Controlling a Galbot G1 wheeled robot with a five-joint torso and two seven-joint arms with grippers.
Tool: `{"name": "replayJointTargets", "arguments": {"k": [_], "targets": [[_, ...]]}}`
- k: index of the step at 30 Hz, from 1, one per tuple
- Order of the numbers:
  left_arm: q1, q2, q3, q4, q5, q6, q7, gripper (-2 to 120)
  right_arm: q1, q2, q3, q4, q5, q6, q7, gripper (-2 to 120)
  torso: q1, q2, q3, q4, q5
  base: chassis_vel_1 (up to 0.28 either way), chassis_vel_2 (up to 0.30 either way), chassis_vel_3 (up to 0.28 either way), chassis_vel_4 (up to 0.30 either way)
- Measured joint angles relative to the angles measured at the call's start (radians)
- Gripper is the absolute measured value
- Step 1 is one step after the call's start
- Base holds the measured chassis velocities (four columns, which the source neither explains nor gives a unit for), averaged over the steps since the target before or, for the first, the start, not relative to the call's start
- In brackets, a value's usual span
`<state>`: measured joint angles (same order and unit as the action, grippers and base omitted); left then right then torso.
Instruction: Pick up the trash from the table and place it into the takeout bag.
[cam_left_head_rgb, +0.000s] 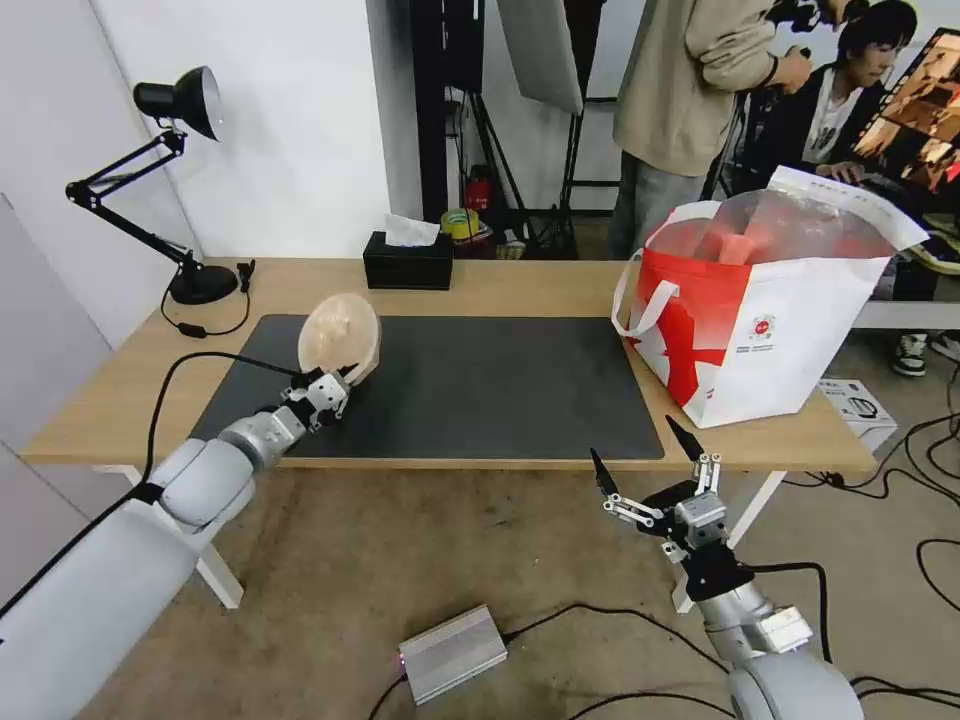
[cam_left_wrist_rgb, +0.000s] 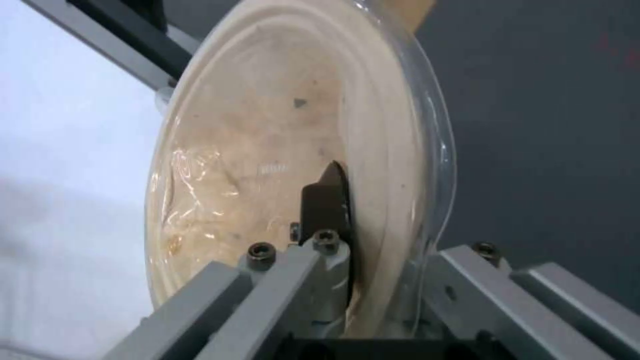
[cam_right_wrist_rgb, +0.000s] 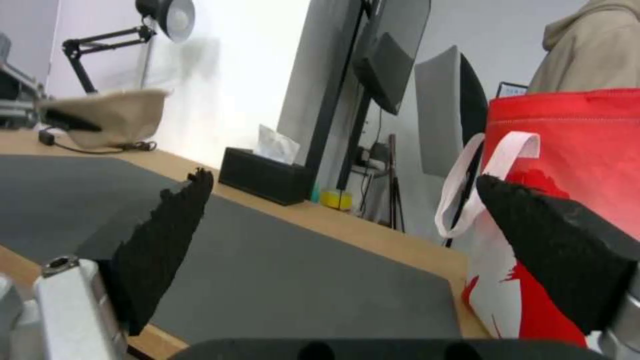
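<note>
One tan round bowl (cam_left_head_rgb: 340, 336) is clamped at its rim by the left gripper (cam_left_head_rgb: 335, 385), tilted above the dark grey mat (cam_left_head_rgb: 480, 390), left side. Right gripper (cam_left_head_rgb: 648, 462) is held spread wide near the takeout bag (cam_left_head_rgb: 790, 340).

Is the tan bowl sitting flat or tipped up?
Tipped up: the left gripper pinches the tan bowl by its rim, on edge above the mat.

One tan bowl (cam_left_head_rgb: 340, 335), centre left; one takeout bag (cam_left_head_rgb: 760, 320), right; one counter (cam_left_head_rgb: 520, 285) with one dark mat (cam_left_head_rgb: 480, 385). One tissue box (cam_left_head_rgb: 407, 262) and one desk lamp (cam_left_head_rgb: 170, 180), upper left. Two grippers: left (cam_left_head_rgb: 335, 385), right (cam_left_head_rgb: 650, 460).
</note>
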<state>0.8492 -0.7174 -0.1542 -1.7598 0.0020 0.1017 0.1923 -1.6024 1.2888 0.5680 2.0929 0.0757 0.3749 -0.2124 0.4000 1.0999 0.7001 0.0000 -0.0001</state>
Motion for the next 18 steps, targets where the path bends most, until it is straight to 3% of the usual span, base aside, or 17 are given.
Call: {"name": "replayJointTargets", "arguments": {"k": [3,10,14,18], "targets": [[-0.041,0.081,0.002,-0.050,-0.077,-0.045,-0.043,1,0.000,0.000,0.000,0.000,0.000,0.000,0.000,100,0.000,0.000,0.000,0.0001,0.0000,0.000,0.000,0.000,0.000],[-0.113,0.144,0.019,-0.102,-0.122,-0.069,-0.059,1,0.000,0.000,0.000,0.000,0.000,0.000,0.000,100,0.000,0.000,0.000,0.0001,0.0002,0.000,0.000,0.000,0.000],[-0.187,0.171,0.061,-0.126,-0.140,-0.069,-0.068,1,0.000,0.000,0.000,0.000,0.000,0.000,0.000,100,0.000,0.000,0.000,0.0001,0.0001,0.000,0.000,0.000,0.000],[-0.344,0.176,0.189,-0.112,-0.173,-0.059,-0.090,1,0.000,0.000,0.000,0.000,0.000,0.000,0.000,100,0.000,0.000,0.000,0.0000,0.0002,0.000,0.000,0.000,0.000]]}}
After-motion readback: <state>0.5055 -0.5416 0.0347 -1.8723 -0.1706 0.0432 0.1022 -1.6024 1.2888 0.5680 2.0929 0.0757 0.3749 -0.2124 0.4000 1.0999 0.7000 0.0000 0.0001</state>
